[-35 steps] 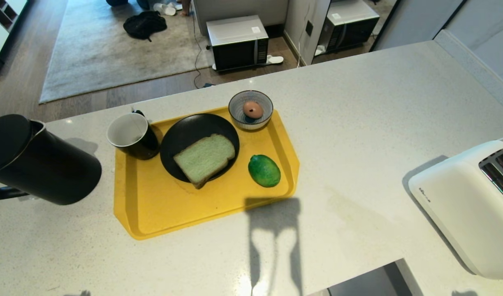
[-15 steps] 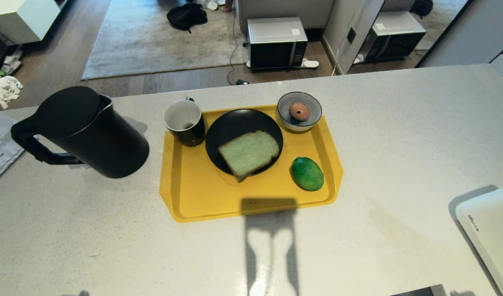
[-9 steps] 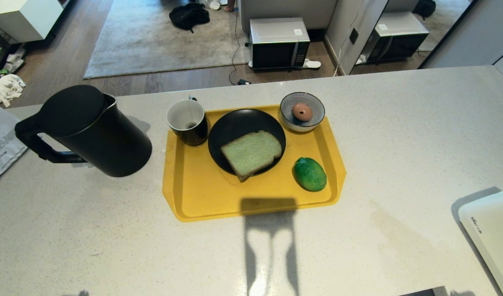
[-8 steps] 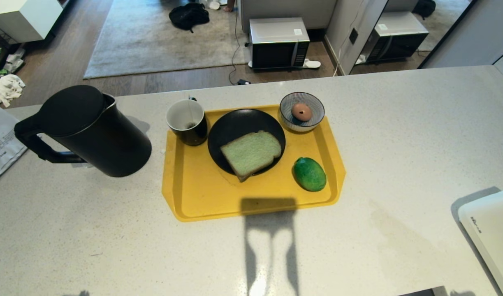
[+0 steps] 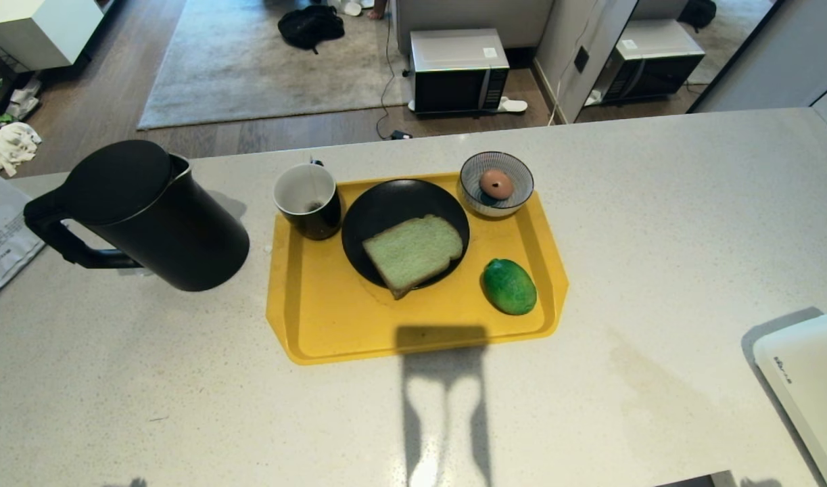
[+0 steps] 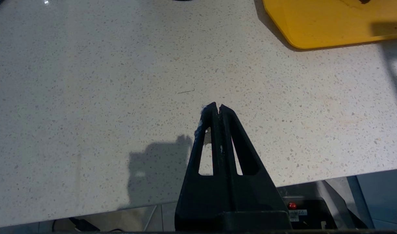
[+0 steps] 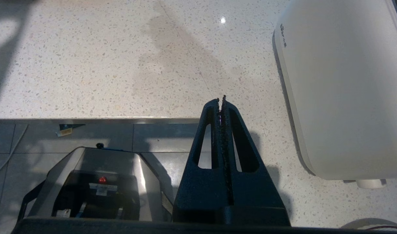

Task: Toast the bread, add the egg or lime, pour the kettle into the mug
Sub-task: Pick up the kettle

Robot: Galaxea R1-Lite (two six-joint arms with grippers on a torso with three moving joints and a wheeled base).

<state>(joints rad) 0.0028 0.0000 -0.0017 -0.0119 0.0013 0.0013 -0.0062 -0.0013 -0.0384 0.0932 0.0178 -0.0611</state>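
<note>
nothing of the task looks begun — everything sits laid out as if for a start. the yellow tray lies at the centre of the head view on the speckled counter. on it, the bread rests flat on a black plate, not yet toasted by the look of it. the mug stands upright at the tray's upper-left corner, touching the plate's rim or just beside it. the lime lies loose at the tray's lower right, and the egg sits in a striped bowl at the upper right, which keeps it from rolling. the kettle stands off the tray at the left of the frame, handle turned outward, near the mug it must fill. the white toaster shows at the lower right edge, well apart from the bread. the left gripper hangs over bare counter, fingers pressed together and empty; the right gripper — likewise clenched on nothing — hangs at the counter's edge beside the toaster.
</note>
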